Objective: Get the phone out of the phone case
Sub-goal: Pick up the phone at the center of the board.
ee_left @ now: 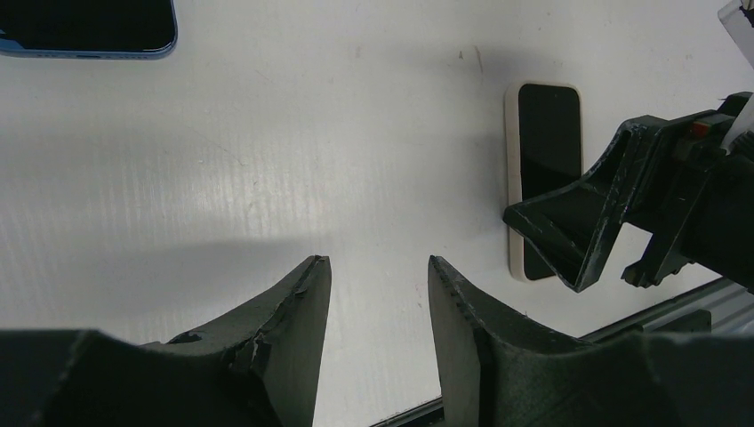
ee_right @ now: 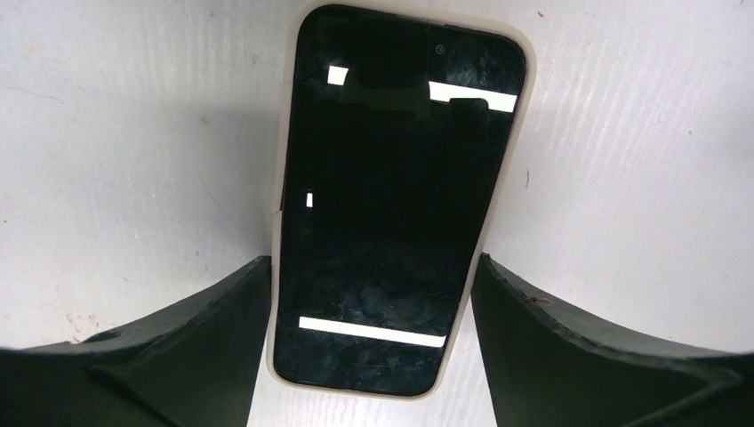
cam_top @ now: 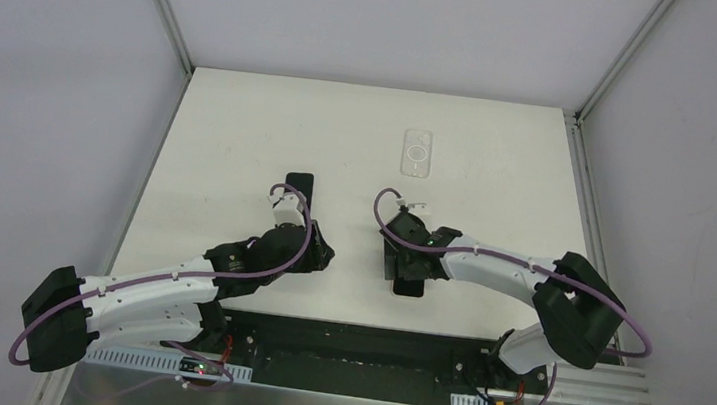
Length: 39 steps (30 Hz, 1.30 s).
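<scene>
A black-screened phone (ee_right: 391, 222) lies flat on the white table in a cream phone case (ee_right: 351, 392). My right gripper (ee_right: 372, 260) is closed on the case's sides, toward its lower end. One finger is at the case's left edge and the other touches its right edge. From above, the right gripper (cam_top: 408, 266) covers most of the phone (cam_top: 410, 288). My left gripper (ee_left: 377, 262) is open with only bare table between its fingers. It sits to the left of the cased phone (ee_left: 547, 133), at the left arm's tip (cam_top: 317, 254).
A second dark phone with a blue rim (ee_left: 84, 27) lies flat beyond the left gripper, also seen from above (cam_top: 299, 184). A clear case (cam_top: 417, 152) rests farther back at the centre. The table's near edge (ee_left: 658, 311) runs close behind both grippers.
</scene>
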Each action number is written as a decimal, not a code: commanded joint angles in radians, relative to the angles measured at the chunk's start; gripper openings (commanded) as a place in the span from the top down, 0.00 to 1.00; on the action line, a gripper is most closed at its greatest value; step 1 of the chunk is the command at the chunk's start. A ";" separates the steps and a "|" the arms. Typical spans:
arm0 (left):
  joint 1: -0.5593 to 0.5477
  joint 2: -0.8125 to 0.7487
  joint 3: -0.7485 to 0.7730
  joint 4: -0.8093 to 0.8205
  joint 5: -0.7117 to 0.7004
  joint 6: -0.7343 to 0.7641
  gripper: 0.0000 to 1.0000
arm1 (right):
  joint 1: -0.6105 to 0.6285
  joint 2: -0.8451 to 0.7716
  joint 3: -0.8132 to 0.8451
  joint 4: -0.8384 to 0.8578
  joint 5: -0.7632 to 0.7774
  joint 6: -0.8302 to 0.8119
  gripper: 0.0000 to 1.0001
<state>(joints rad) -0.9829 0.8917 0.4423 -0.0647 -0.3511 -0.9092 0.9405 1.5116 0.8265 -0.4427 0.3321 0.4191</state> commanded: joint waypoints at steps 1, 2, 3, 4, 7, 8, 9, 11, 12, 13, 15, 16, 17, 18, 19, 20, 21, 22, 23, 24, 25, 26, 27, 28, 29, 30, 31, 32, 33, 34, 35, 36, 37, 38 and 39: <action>-0.009 -0.010 0.000 0.009 -0.031 -0.015 0.55 | 0.004 -0.048 -0.002 -0.059 0.026 0.008 0.85; -0.009 -0.009 0.001 0.008 -0.031 -0.016 0.55 | 0.004 -0.053 0.003 -0.064 0.027 0.010 0.94; -0.009 -0.007 0.001 0.008 -0.032 -0.017 0.55 | 0.004 -0.055 0.004 -0.068 0.029 0.011 1.00; -0.008 -0.006 0.001 0.008 -0.034 -0.018 0.55 | 0.003 -0.059 0.007 -0.069 0.035 0.012 1.00; -0.008 -0.004 0.002 0.009 -0.040 -0.022 0.54 | 0.006 -0.086 0.004 -0.071 0.049 0.007 1.00; -0.009 -0.004 0.003 0.009 -0.046 -0.023 0.54 | 0.006 -0.100 0.002 -0.076 0.057 0.006 1.00; -0.008 -0.004 0.003 0.010 -0.051 -0.022 0.53 | 0.007 -0.116 0.002 -0.082 0.066 0.005 1.00; -0.007 -0.008 0.004 0.022 -0.061 -0.006 0.52 | 0.013 -0.162 -0.002 -0.089 0.085 -0.005 1.00; -0.007 -0.011 0.006 0.029 -0.066 0.006 0.51 | 0.019 -0.187 -0.006 -0.091 0.093 -0.012 1.00; -0.007 -0.015 0.008 0.040 -0.070 0.019 0.50 | 0.025 -0.220 -0.013 -0.092 0.101 -0.019 1.00; -0.005 -0.018 0.013 0.060 -0.077 0.033 0.43 | 0.037 -0.287 -0.029 -0.091 0.103 -0.037 1.00; -0.001 -0.020 0.016 0.060 -0.078 0.026 0.37 | 0.044 -0.326 -0.039 -0.086 0.098 -0.049 1.00; 0.003 -0.021 0.021 0.073 -0.077 0.018 0.31 | 0.048 -0.357 -0.049 -0.082 0.097 -0.054 1.00; 0.006 -0.020 0.028 0.096 -0.071 0.017 0.27 | 0.049 -0.387 -0.057 -0.081 0.094 -0.055 1.00; 0.008 -0.016 0.036 0.105 -0.061 0.021 0.26 | 0.050 -0.405 -0.063 -0.080 0.093 -0.054 1.00; 0.009 -0.008 0.049 0.108 -0.052 0.029 0.25 | 0.049 -0.417 -0.062 -0.090 0.093 -0.051 1.00; 0.010 0.000 0.065 0.109 -0.042 0.038 0.25 | 0.049 -0.422 -0.059 -0.101 0.091 -0.046 1.00; 0.012 0.011 0.076 0.110 -0.030 0.044 0.25 | 0.050 -0.424 -0.054 -0.114 0.092 -0.040 1.00; 0.014 0.019 0.087 0.114 -0.016 0.049 0.24 | 0.050 -0.427 -0.053 -0.118 0.090 -0.038 1.00; 0.016 0.029 0.097 0.120 0.003 0.055 0.24 | 0.052 -0.435 -0.057 -0.116 0.088 -0.040 1.00; 0.019 0.037 0.107 0.128 0.034 0.060 0.23 | 0.056 -0.449 -0.066 -0.101 0.077 -0.051 1.00; 0.023 0.045 0.115 0.143 0.065 0.063 0.21 | 0.061 -0.471 -0.079 -0.083 0.062 -0.067 1.00; 0.031 0.055 0.122 0.162 0.108 0.064 0.20 | 0.067 -0.496 -0.096 -0.059 0.049 -0.084 1.00; 0.043 0.066 0.126 0.189 0.158 0.061 0.18 | 0.075 -0.523 -0.114 -0.035 0.039 -0.101 1.00; 0.056 0.077 0.127 0.227 0.213 0.052 0.17 | 0.083 -0.551 -0.131 -0.011 0.035 -0.120 1.00; 0.073 0.093 0.127 0.265 0.273 0.039 0.17 | 0.094 -0.581 -0.148 0.013 0.033 -0.136 1.00; 0.088 0.111 0.128 0.306 0.329 0.026 0.17 | 0.107 -0.613 -0.165 0.046 0.037 -0.153 1.00; 0.102 0.133 0.129 0.341 0.386 0.009 0.17 | 0.118 -0.645 -0.183 0.071 0.039 -0.166 1.00; 0.112 0.161 0.132 0.377 0.426 -0.011 0.17 | 0.128 -0.674 -0.204 0.095 0.040 -0.177 1.00; 0.119 0.183 0.138 0.407 0.464 -0.023 0.18 | 0.138 -0.701 -0.217 0.115 0.041 -0.186 1.00; 0.123 0.205 0.148 0.440 0.496 -0.032 0.18 | 0.148 -0.725 -0.228 0.136 0.044 -0.193 1.00; 0.123 0.226 0.160 0.461 0.524 -0.037 0.18 | 0.156 -0.747 -0.240 0.154 0.047 -0.200 1.00; 0.124 0.249 0.173 0.479 0.558 -0.042 0.18 | 0.163 -0.764 -0.248 0.168 0.051 -0.206 1.00; 0.123 0.273 0.189 0.495 0.594 -0.049 0.18 | 0.171 -0.781 -0.257 0.184 0.056 -0.211 1.00; 0.123 0.297 0.203 0.513 0.627 -0.057 0.19 | 0.177 -0.793 -0.264 0.196 0.060 -0.218 1.00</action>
<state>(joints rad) -0.8619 1.1263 0.5632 0.2836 0.0624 -0.9211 1.0927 0.7822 0.5739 -0.4046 0.3622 0.2565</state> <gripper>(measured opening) 0.821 0.767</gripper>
